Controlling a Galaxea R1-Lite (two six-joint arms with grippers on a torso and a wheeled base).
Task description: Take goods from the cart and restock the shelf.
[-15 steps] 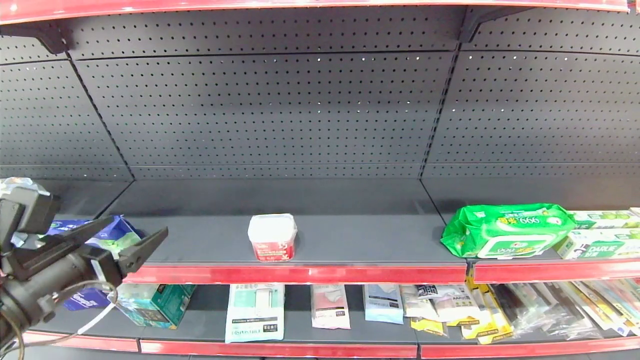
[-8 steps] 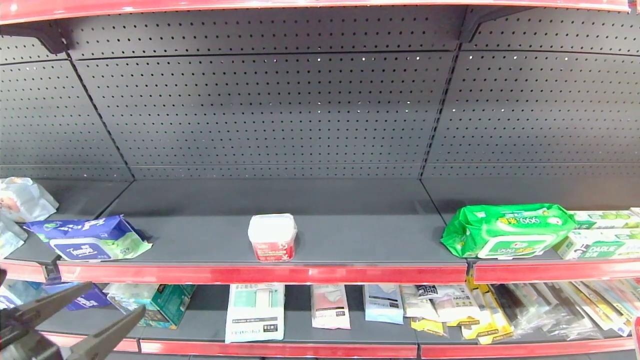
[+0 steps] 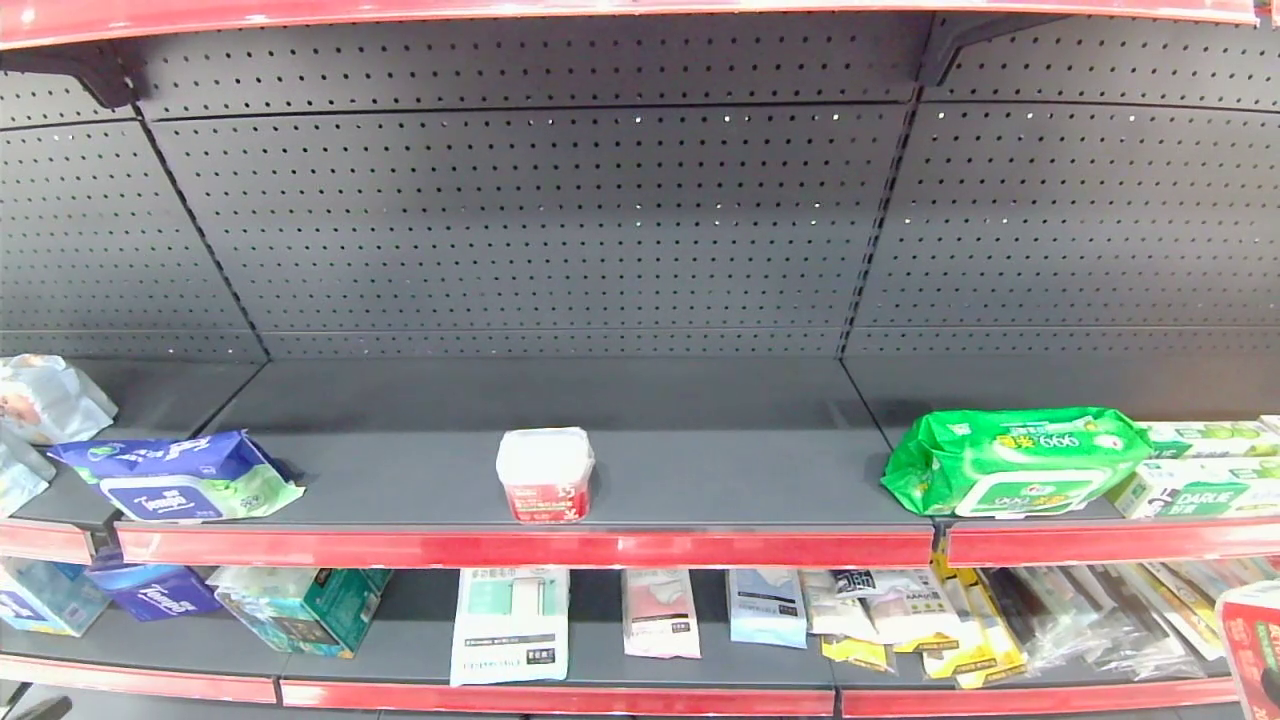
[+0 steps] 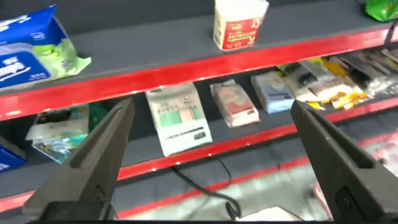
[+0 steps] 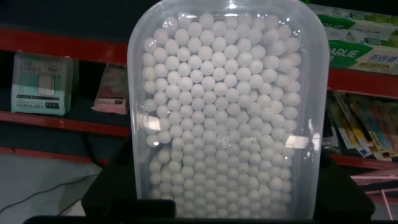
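On the middle shelf (image 3: 600, 548) stands a small white tub with a red label (image 3: 545, 475), also seen from the left wrist (image 4: 239, 25). My left gripper (image 4: 217, 168) hangs open and holds nothing, in front of the lower shelf and below the tub. My right gripper (image 5: 227, 208) is shut on a second tub (image 5: 227, 106) with a clear lid over white beads. That tub's red-and-white side (image 3: 1250, 645) shows at the lower right corner of the head view, below the shelf's red edge.
A green wipes pack (image 3: 1015, 460) and boxed goods (image 3: 1200, 470) lie at the right of the middle shelf. A blue wipes pack (image 3: 180, 478) lies at its left. Bare shelf lies on both sides of the standing tub. Packets (image 3: 510, 620) line the lower shelf.
My left gripper has moved away from in front of the blue wipes pack and left the head view. The red-and-white tub has come up into the lower right corner.
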